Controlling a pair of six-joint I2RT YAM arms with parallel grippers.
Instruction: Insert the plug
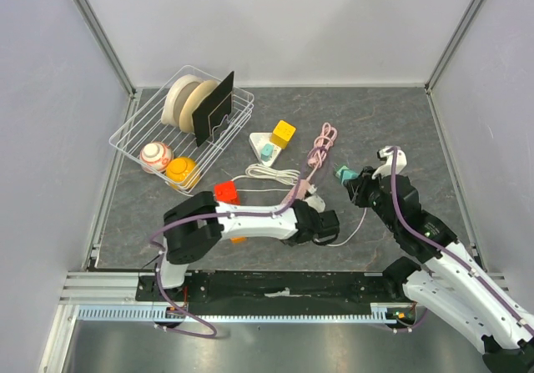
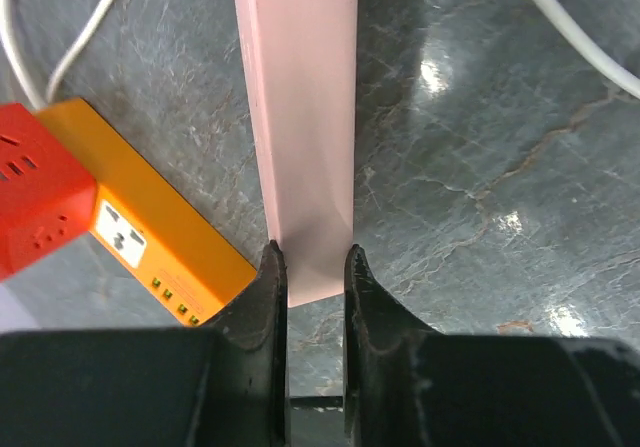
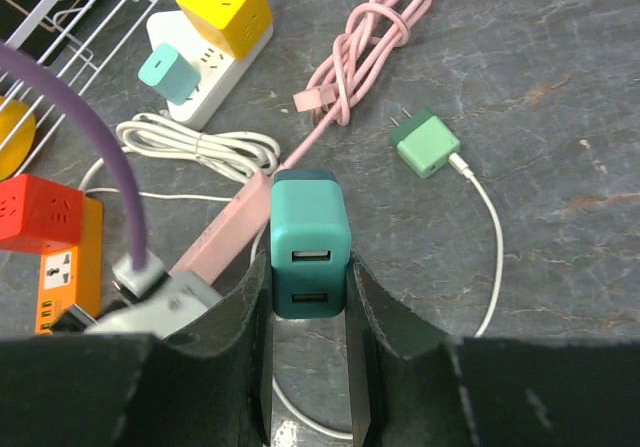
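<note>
1. One teal plug sits clamped between the two fingers of the right claw. Its two USB slots face the wrist camera.
2. Seen from overhead, that plug is held right of the tabletop's middle, at the end of the right arm.
3. The left claw is closed on the near end of a long pink strip, one finger against each side.
4. The strip lies stretched away from the left claw, and its far end reaches toward the teal plug.
5. Just beside the left claw lies an orange socket bar, touching a red cube socket.
6. A small green plug lies flat beyond the right claw, with a white lead trailing from it.
7. A knotted pink cable lies near the green plug.
8. Further left is a bundled white cord, then a white socket block carrying a yellow cube and a pale teal charger.
9. At the far left stands a wire rack with plates on edge and two balls.
</note>
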